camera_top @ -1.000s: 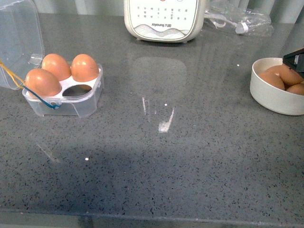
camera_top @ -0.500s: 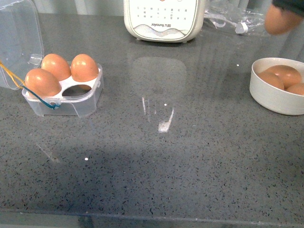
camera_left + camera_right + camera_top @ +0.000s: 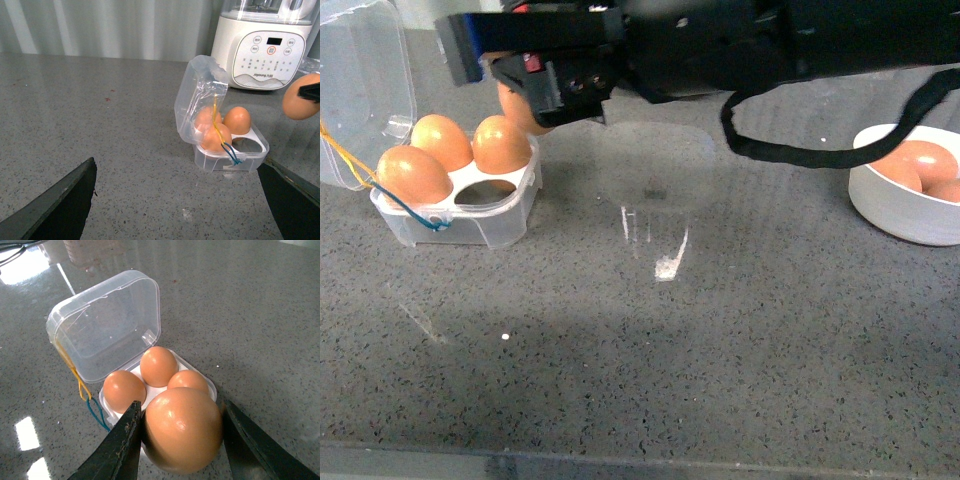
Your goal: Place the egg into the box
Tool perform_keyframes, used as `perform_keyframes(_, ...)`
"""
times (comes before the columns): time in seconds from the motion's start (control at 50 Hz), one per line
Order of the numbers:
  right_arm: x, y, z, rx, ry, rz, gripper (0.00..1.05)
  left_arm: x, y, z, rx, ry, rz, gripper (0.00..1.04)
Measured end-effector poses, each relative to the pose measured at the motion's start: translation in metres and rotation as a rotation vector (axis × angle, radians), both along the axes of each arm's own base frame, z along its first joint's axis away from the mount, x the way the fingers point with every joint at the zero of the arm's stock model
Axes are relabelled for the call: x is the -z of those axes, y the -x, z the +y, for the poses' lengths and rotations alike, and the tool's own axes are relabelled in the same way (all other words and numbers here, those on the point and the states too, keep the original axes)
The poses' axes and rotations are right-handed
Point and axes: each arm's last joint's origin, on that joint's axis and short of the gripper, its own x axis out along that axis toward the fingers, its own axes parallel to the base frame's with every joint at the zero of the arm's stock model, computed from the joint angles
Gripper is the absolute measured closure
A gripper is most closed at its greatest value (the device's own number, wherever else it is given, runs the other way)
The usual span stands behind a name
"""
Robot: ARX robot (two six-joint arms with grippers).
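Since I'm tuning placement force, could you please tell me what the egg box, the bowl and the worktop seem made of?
The box looks like thin, clear, glossy plastic: the worktop shows through its lid. The bowl seems smooth white ceramic or plastic; I cannot tell which. The worktop looks like polished grey speckled stone or composite, as it mirrors light.

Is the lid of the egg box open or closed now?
Open: the lid stands swung back, away from the top of the box.
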Motion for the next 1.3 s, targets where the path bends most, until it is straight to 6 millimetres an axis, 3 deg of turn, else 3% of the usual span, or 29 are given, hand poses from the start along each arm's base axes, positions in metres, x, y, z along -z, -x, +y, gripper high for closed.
perform_keyframes(0.44,0.0,-0.016,0.035,-0.073,0.034,0.013,0.65,0.0,0.0,0.0,0.0,0.0,0.0,0.07)
perform_keyframes(1.12,0.016,-0.015,0.044,-0.1,0.064,0.037,0.65,0.0,0.0,0.0,0.0,0.0,0.0,0.07)
perform_keyframes(1.3,0.013,-0.018,0.042,-0.088,0.03,0.045,0.32,0.0,0.0,0.0,0.0,0.0,0.0,0.07)
